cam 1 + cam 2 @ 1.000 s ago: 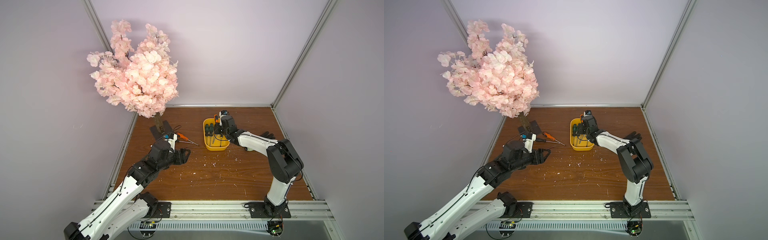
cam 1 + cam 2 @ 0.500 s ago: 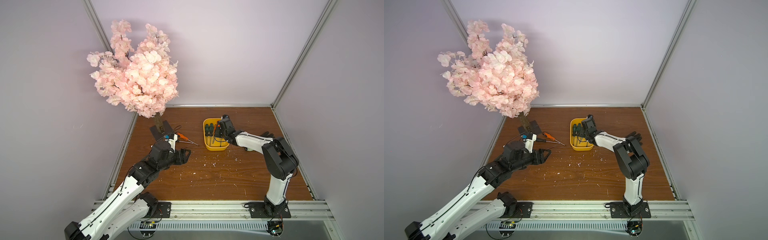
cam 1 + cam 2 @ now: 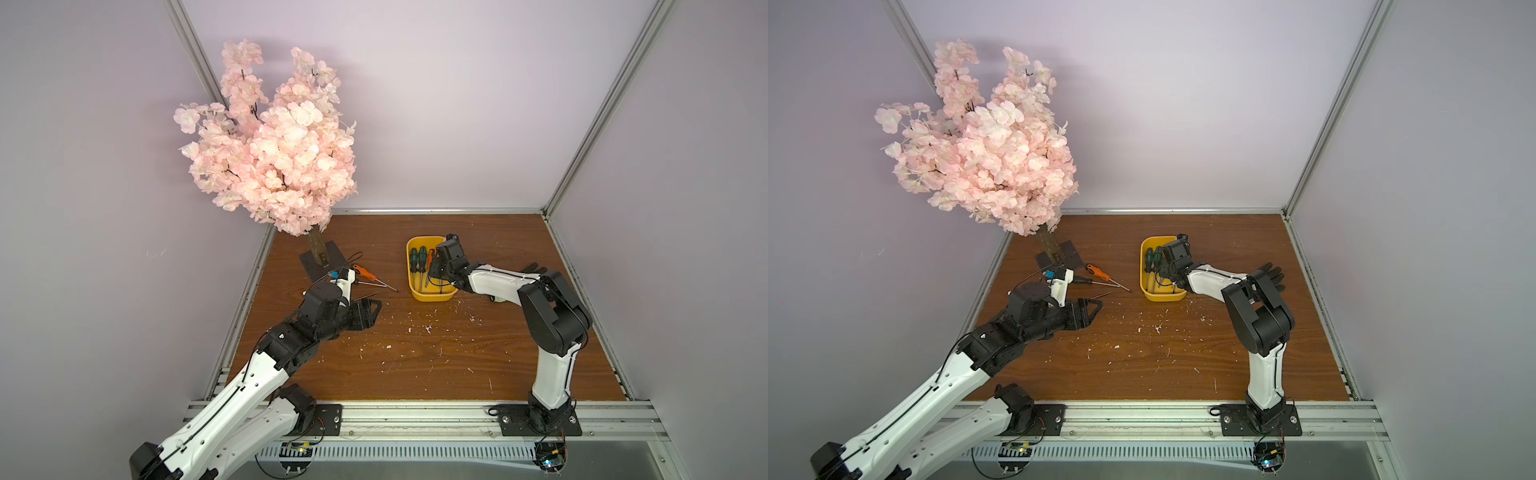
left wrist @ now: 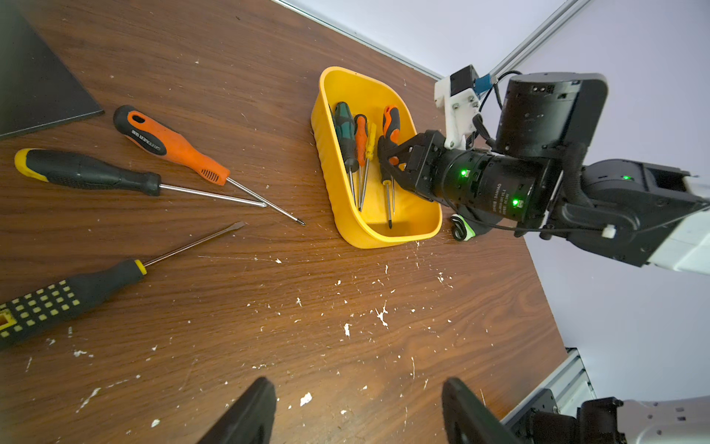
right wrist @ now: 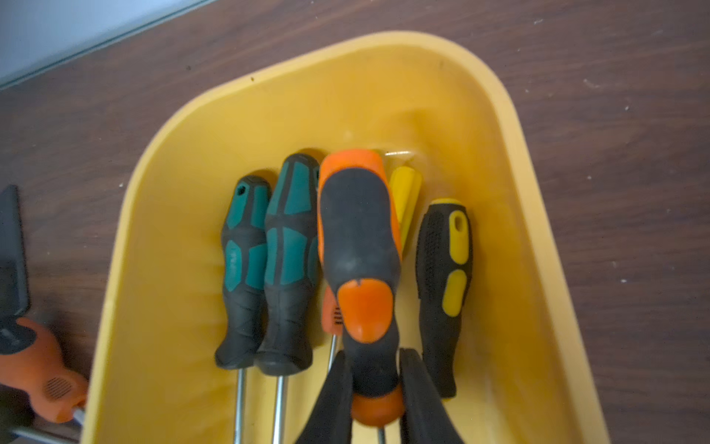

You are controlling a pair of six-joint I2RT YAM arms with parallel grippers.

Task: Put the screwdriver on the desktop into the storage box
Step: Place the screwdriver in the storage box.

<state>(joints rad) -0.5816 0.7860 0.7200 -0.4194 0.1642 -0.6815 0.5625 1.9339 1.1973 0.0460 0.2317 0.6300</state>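
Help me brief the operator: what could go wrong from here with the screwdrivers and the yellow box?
1. The right gripper grips an orange and black screwdriver over other screwdrivers in the yellow box; released, it may land across them and roll.
2. On the desktop, the orange screwdriver and the black and yellow one have crossing shafts; lifting one could drag the other.
3. The open left gripper hangs close and could nudge them.

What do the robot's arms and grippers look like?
The left arm and right arm have white link shells, chunky black joint housings and thin black cables. The right arm's black cylindrical wrist carries green lights and small white lettering. A white camera bracket with a blue plug sits behind each gripper. The left gripper and right gripper have black tapered fingers.
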